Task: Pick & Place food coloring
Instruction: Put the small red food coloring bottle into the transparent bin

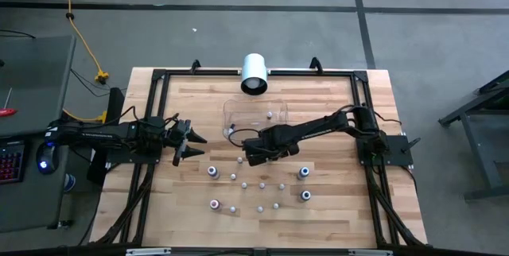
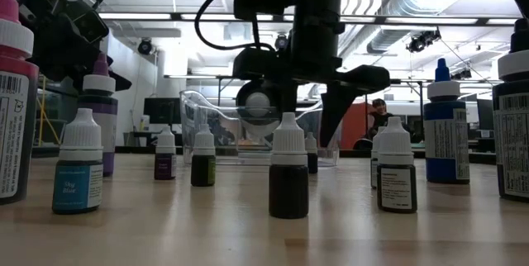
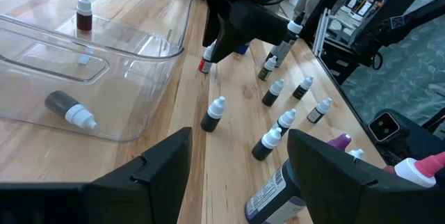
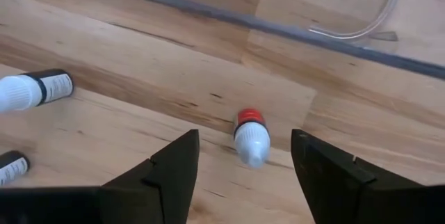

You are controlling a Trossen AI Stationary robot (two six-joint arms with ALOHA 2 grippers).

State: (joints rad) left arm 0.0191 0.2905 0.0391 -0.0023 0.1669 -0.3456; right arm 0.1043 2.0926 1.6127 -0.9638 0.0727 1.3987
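Observation:
Several small food coloring bottles [image 1: 244,184] stand upright on the wooden table, with larger ones around them [image 1: 212,171]. My right gripper [image 4: 243,182] points down, open, just in front of the clear tray [image 1: 254,117]. Below it stands a white-capped bottle with a red band [image 4: 250,137]; a finger stands on either side of it without touching. In the left wrist view this gripper [image 3: 229,29] hangs over the same bottle [image 3: 206,64]. Inside the tray, one bottle stands [image 3: 83,12] and one lies on its side [image 3: 69,109]. My left gripper [image 1: 189,139] waits open at the table's left.
A large white cylinder [image 1: 254,73] lies at the table's far edge behind the tray. A black frame [image 1: 159,77] runs along the table's sides. Tall bottles [image 2: 446,125] stand near the low camera. Bare wood lies along the near edge.

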